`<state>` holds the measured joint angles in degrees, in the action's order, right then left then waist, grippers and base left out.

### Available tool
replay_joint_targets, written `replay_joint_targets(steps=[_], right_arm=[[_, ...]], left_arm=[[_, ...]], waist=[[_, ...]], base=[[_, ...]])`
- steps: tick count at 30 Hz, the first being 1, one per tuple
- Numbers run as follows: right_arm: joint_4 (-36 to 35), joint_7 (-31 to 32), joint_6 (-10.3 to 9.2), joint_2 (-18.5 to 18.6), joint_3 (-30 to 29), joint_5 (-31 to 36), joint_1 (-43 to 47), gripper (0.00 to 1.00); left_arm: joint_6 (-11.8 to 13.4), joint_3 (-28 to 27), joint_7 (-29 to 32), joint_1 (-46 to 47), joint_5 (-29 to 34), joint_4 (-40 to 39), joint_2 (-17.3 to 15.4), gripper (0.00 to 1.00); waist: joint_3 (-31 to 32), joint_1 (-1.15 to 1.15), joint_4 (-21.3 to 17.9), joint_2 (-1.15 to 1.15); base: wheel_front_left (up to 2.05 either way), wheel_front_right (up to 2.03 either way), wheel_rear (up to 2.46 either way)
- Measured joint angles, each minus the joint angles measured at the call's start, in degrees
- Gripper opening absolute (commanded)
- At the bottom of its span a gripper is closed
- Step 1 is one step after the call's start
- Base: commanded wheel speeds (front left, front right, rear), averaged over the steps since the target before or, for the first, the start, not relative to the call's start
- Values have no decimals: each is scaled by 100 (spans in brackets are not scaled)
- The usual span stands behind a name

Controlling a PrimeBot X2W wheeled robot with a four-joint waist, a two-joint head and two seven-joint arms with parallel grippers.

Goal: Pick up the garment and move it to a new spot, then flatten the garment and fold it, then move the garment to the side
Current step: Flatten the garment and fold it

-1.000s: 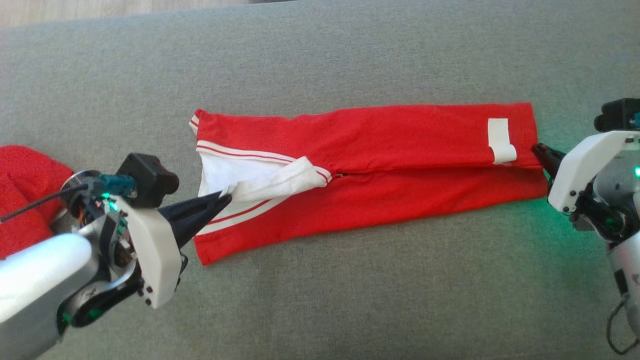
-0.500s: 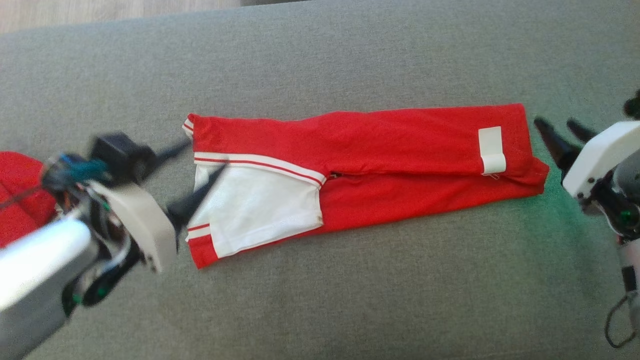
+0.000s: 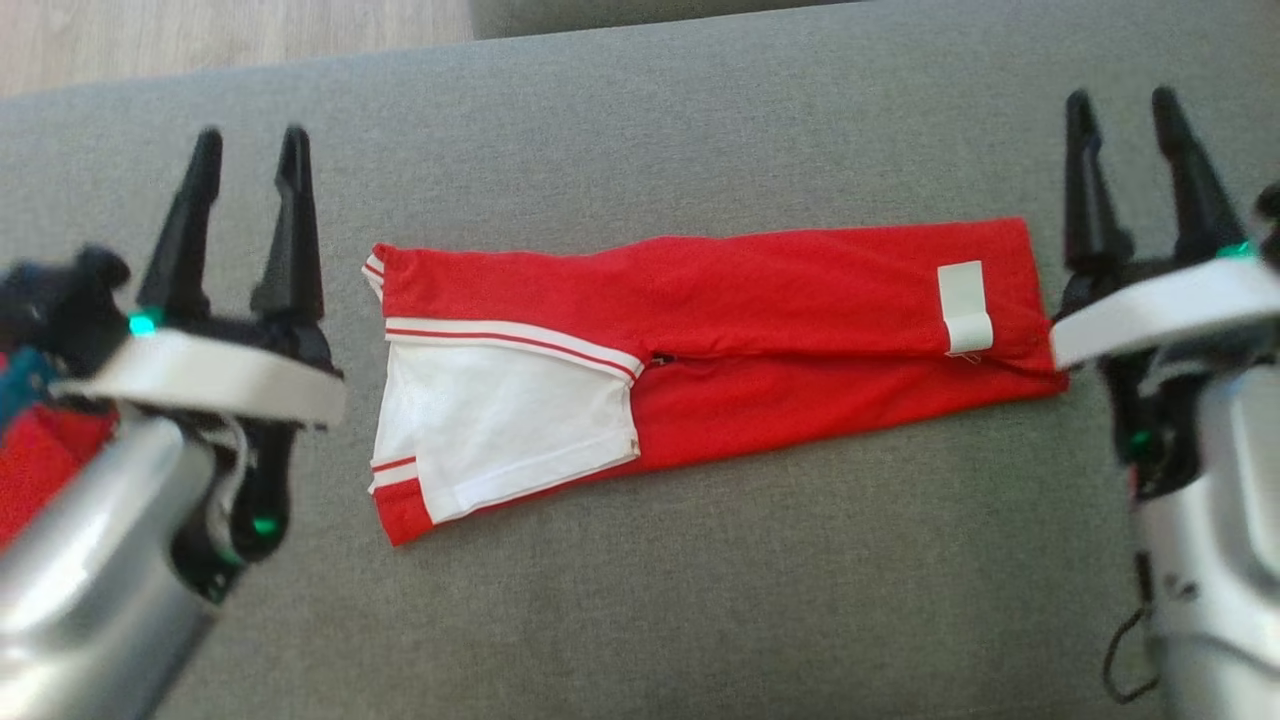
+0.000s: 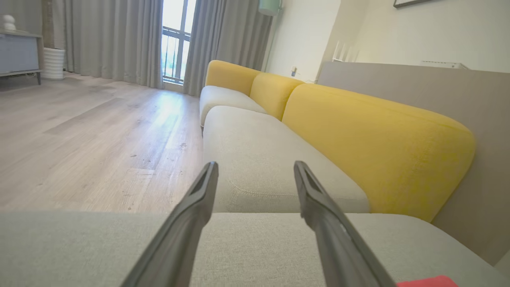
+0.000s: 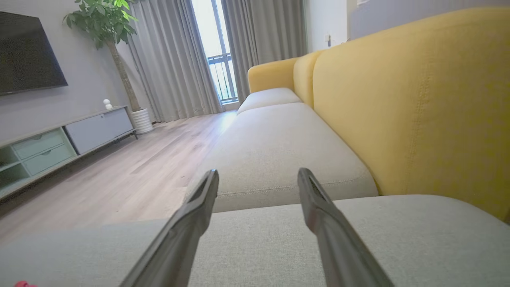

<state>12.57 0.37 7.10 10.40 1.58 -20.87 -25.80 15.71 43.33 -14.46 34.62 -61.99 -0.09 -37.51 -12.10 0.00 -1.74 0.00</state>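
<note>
The garment [image 3: 780, 330], red with a white panel and white stripes at its left end, lies flat and folded lengthwise across the grey cushion [image 3: 640, 600]. A white label sits near its right end. My left gripper [image 3: 250, 140] stands open to the left of the garment, fingers pointing up the view, holding nothing. Off the garment's right end, my right gripper [image 3: 1120, 100] is open too and empty. In the left wrist view the left gripper [image 4: 255, 164] points along the sofa, a red corner of cloth at the lower right. The right gripper [image 5: 257, 171] points along the sofa too, a bit of red at the lower left of its view.
Another red cloth [image 3: 40, 460] lies at the far left, partly behind my left arm. Wooden floor [image 3: 230, 40] shows beyond the cushion's far edge. The wrist views show a yellow sofa back [image 4: 378, 143], more grey cushions, curtains and a TV cabinet [image 5: 48, 147].
Both grippers let go of the garment's ends, opened and swung away to point up the view. The white flap the left gripper held now lies flat. The head view shifted slightly.
</note>
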Motion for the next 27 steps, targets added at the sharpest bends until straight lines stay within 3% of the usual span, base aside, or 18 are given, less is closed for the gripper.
replay_joint_targets(steps=[3,7,13,17,20,27], right_arm=[[27,-374,0,-288,-67,428,309,100],[283,-672,0,-571,-77,848,707,100],[683,-973,0,-695,-168,985,992,100],[880,-1121,0,-716,-91,1044,1017,100],[935,-1156,0,-724,-153,1105,993,100],[1503,-1048,0,-735,-899,1292,767,100]], left_arm=[[-70,-527,0,-608,441,121,449,100],[-358,-918,0,-1395,1154,445,977,100],[-806,-1599,0,-2053,2153,805,1700,100],[-1224,-2011,0,-2156,2624,1154,1991,100],[-1400,-2183,0,-2159,2771,1270,2138,100],[-1757,-2304,1,-2157,3015,1510,2386,100]], waist=[[38,0,-7,0],[78,0,-7,0],[115,0,42,0],[128,0,80,0],[114,0,97,0],[-44,0,148,0]], base=[[0,0,0],[0,0,0],[0,0,0],[0,0,0],[0,0,0],[0,0,0]])
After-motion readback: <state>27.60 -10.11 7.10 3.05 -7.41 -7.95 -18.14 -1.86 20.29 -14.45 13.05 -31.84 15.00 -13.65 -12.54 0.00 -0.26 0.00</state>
